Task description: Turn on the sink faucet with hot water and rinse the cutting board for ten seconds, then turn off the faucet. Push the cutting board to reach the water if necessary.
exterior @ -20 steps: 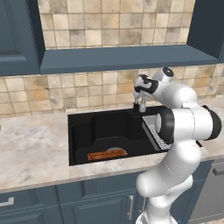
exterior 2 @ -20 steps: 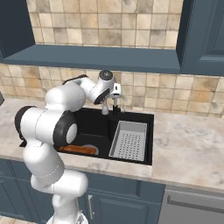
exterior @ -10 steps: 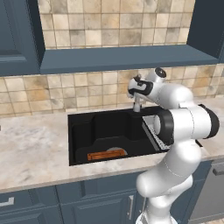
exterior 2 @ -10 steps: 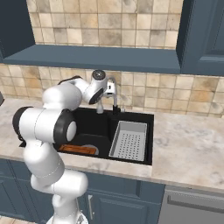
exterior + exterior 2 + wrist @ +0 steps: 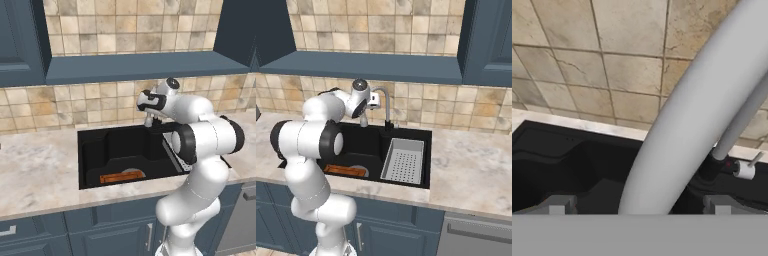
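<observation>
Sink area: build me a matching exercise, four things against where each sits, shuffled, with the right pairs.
Things:
1. cutting board
2. drainer tray
3. sink faucet
4. gripper

Places:
A. rising from the back rim of the sink, against the tiled wall
B. up by the faucet's arching spout, above the basin
C. flat on the basin floor near the front wall
D. in the right part of the basin in the right base view

Pairs: 1-C, 2-D, 3-A, 4-B

The orange-brown cutting board [image 5: 121, 177] lies flat on the black sink [image 5: 95, 150] floor, grey gooseneck faucet [image 5: 385, 102] behind.
</observation>
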